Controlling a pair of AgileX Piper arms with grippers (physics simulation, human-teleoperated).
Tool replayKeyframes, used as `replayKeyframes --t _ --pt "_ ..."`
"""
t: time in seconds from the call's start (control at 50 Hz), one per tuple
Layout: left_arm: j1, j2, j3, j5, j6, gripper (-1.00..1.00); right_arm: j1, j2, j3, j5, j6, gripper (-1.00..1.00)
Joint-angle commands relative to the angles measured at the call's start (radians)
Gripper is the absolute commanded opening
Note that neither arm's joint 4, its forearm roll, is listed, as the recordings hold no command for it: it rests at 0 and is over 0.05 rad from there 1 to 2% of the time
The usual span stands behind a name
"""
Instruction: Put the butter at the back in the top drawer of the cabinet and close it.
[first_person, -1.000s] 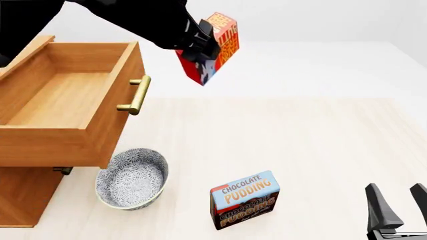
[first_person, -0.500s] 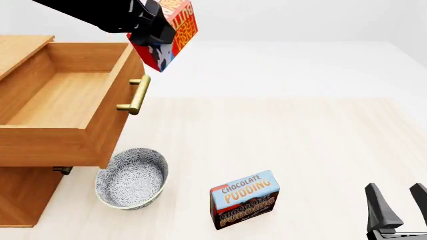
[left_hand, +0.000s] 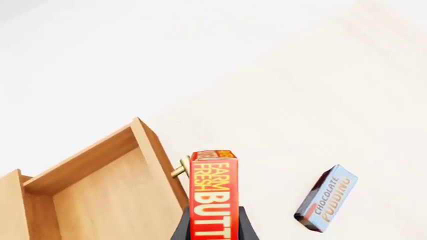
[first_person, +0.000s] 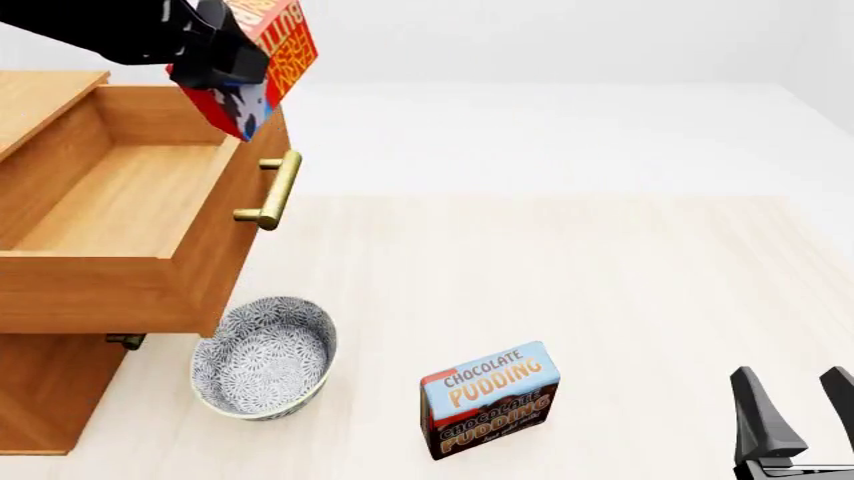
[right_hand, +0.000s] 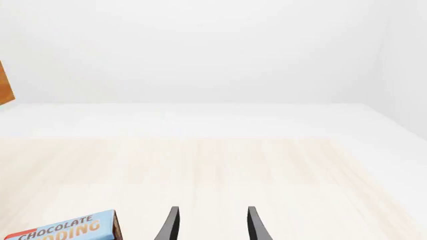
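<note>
Now, at the upper left of the front view your left gripper (first_person: 220, 62) is clamped on the butter (first_person: 256, 62), holding it tilted in the air above the far right corner of the top drawer (first_person: 127, 205). Your left arm reaches in from the upper left edge of that frame, dark and angled down toward the box. In the left wrist view the butter (left_hand: 213, 197) stands lengthwise between the fingers (left_hand: 184, 227), with the open drawer (left_hand: 100, 200) beneath and to one side of it.

That drawer is pulled well out of the cabinet (first_person: 47, 385), its inside bare wood, its brass handle (first_person: 274, 190) facing the middle of the frame. Lower down, just beside the cabinet, sits a patterned bowl (first_person: 263, 357). Toward the lower middle stands the chocolate pudding box (first_person: 489, 398), upright on the table (first_person: 641, 290).

At the lower right corner your right gripper (first_person: 798, 412) rests low with its fingers parted and nothing between them; the right wrist view shows the same gap (right_hand: 211, 225).
</note>
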Motion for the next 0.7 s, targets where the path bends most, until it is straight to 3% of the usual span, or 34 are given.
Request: replayKeyframes --t 0.02,0.7 --pt "0.052 -0.043 0.021 0.0 0.023 -1.0 0.0 0.0 0.0 0.0 0.0 1.0" --pt "0.204 -0.103 0.115 -0.002 0.043 -1.0 0.0 0.0 0.0 0.0 0.0 1.0"
